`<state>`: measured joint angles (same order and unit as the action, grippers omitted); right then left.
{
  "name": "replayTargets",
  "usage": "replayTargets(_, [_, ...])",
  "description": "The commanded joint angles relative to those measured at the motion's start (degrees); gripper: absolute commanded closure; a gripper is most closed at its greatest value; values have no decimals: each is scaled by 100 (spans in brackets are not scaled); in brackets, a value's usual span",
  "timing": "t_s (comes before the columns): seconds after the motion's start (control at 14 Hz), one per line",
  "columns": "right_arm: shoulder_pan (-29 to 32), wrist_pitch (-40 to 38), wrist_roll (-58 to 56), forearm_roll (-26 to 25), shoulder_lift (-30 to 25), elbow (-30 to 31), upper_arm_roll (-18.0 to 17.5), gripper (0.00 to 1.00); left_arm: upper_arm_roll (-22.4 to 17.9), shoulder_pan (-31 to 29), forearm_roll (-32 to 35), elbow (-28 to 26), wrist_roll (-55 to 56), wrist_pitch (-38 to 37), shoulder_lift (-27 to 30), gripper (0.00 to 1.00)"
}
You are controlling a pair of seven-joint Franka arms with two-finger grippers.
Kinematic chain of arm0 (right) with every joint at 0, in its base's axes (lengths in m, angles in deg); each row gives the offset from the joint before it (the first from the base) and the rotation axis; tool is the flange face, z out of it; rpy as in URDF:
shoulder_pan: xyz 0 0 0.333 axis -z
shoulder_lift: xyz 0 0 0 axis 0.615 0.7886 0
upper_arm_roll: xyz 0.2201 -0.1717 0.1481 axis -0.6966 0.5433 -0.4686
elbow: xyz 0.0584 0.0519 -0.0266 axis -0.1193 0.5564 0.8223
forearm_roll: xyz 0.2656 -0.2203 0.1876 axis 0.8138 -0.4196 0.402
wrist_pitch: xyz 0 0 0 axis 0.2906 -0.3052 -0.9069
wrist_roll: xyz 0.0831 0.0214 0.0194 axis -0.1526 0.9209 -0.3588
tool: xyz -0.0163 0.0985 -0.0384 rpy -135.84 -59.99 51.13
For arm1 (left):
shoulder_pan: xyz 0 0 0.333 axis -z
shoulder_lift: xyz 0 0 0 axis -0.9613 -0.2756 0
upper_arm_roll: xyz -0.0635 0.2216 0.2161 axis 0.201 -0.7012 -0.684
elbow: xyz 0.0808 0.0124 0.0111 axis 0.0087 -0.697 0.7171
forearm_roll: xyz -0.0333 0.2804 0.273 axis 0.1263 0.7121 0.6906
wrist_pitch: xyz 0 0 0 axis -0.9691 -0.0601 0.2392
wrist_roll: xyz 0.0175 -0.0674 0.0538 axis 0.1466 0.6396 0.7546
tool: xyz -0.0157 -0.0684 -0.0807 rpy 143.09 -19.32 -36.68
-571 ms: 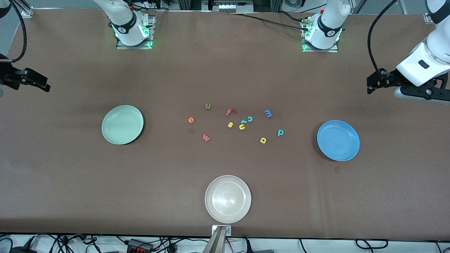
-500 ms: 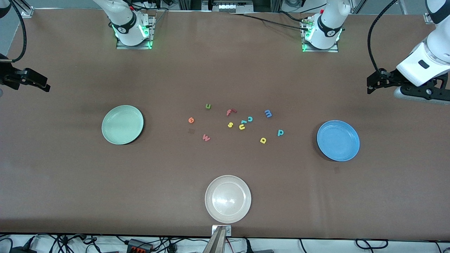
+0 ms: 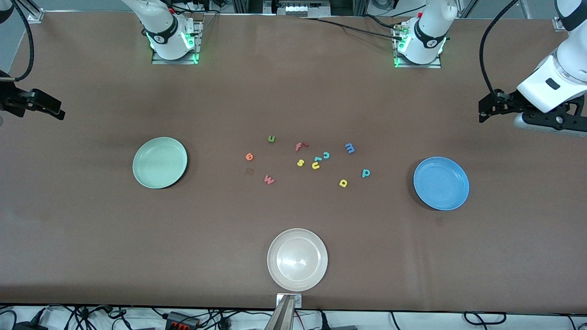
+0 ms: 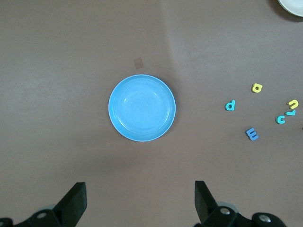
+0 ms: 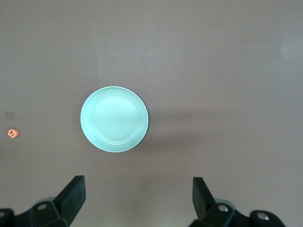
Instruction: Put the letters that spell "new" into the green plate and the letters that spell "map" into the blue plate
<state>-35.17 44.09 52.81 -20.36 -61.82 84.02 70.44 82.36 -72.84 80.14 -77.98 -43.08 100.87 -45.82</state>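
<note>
I see my left gripper (image 4: 137,201) wide open and empty over bare table near the blue plate (image 3: 441,183), my right gripper (image 5: 137,201) likewise near the green plate (image 3: 160,162), the letters (image 3: 308,159) scattered on the table between both plates

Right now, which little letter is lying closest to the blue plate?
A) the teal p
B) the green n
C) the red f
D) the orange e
A: the teal p lies on the table beside the blue plate, closer to it than any other letter; both grippers hang open elsewhere.
</note>
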Motion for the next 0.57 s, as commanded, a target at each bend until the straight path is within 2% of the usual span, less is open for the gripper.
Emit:
replayTargets(0.0, [12,95,-106,45,-41,85,-3,0,-5,24,-91,95,-64,-143,-14,0])
replayTargets(0.29, [12,95,-106,36,-23,76,6,0,4,86,-153,86,-99,-239,-181,0])
replayTargets(0.5, [-5,113,-97,36,100,76,-20,0,4,340,-162,86,-90,-275,-260,0])
